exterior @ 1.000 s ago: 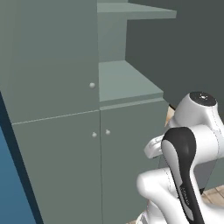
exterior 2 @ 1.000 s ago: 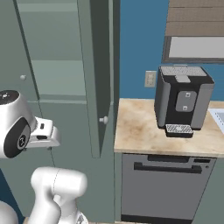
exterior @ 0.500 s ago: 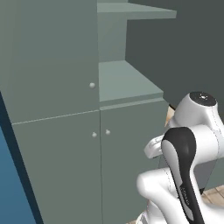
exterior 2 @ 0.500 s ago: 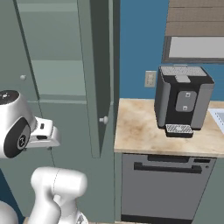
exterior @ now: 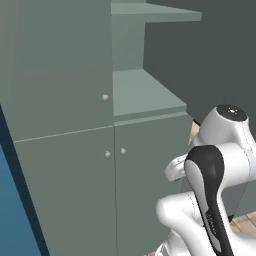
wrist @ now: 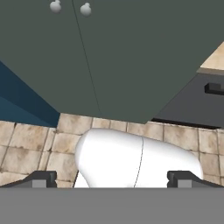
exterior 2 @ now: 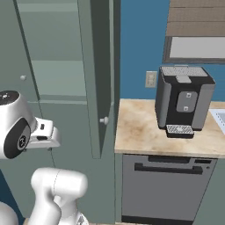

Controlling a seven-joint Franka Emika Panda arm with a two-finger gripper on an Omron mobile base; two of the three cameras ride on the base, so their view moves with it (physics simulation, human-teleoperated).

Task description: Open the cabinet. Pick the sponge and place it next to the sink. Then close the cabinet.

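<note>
**Cabinet with upper right door swung open, gripper wide and empty**

Cabinet (exterior: 65,190) is seen as a tall grey-green unit. Its upper right door (exterior 2: 97,79) stands swung outward, edge-on in the right base view, with a small pale knob (exterior 2: 104,120) near its lower edge. Bare shelves (exterior: 145,95) are exposed behind it. The two lower doors are shut, their round knobs (exterior: 115,152) side by side at the seam. No sponge can be made out on the visible shelves. A corner of the pale sink (exterior 2: 218,116) is seen at the right edge, on a beige countertop (exterior 2: 140,132). A black coffee machine (exterior 2: 183,101) stands on that countertop, above a dark grey dishwasher (exterior 2: 165,189). The gripper (wrist: 111,178) is pointed at the tiled floor (wrist: 26,144) before the lower doors; its fingertips (wrist: 41,177) are spread fully apart and nothing is held between them.
</note>
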